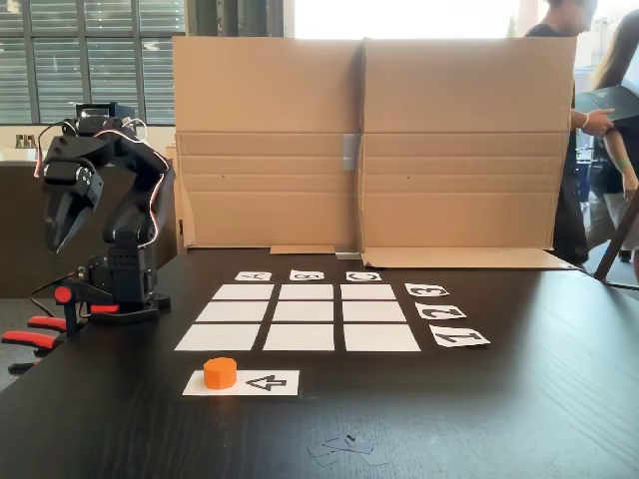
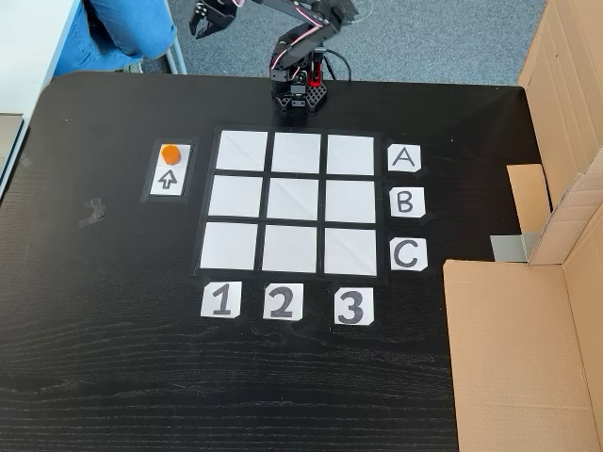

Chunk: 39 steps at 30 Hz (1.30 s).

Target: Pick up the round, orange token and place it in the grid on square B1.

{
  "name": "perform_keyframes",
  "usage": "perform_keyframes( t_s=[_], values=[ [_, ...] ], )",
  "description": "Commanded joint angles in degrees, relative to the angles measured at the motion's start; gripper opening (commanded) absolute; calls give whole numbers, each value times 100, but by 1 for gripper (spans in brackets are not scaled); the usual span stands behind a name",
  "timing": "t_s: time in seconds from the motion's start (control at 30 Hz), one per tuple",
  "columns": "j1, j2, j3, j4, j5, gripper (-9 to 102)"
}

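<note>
The orange token (image 1: 220,372) (image 2: 170,153) stands on one end of a white strip printed with a black arrow (image 1: 268,382) (image 2: 171,179), just outside the grid (image 1: 300,317) (image 2: 294,202). Square B1 (image 1: 299,337) (image 2: 235,196) is bare; it is the middle rectangle of the grid row closest to the token. My gripper (image 1: 57,238) (image 2: 201,24) hangs folded back beside the arm's base, well above the table and far from the token, fingers pointing down. Its jaws look shut with nothing in them.
The arm's base (image 1: 118,289) (image 2: 301,89) is clamped at the table edge with red-handled clamps (image 1: 35,331). A cardboard wall (image 1: 369,140) (image 2: 556,235) borders the side beyond the grid. People (image 1: 574,60) stand behind it. A faint tape mark (image 1: 344,444) lies on the dark table.
</note>
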Motion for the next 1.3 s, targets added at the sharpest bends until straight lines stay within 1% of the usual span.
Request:
perform_keyframes(
  t_s=[0.0,0.1,0.13,0.2,0.27,0.3,0.4,0.53,0.67,0.97,1.27],
  values=[
    [-185,-765,-993,466,-360,0],
    [-422,-1222,-1327,703,-527,1],
    [-527,-1345,-1389,765,-589,4],
    [-729,-1529,-1459,800,-694,17],
    [-967,-1644,-1468,844,-888,25],
    [-1055,-1688,-1468,853,-1002,27],
    [-1283,-1740,-1424,861,-1301,29],
    [-1468,-1916,-1406,870,-1301,41],
    [-1547,-2197,-1406,879,-1301,45],
    [-1688,-3059,-1529,905,-1292,45],
    [-1978,-3665,-2136,905,-1266,45]
  ],
)
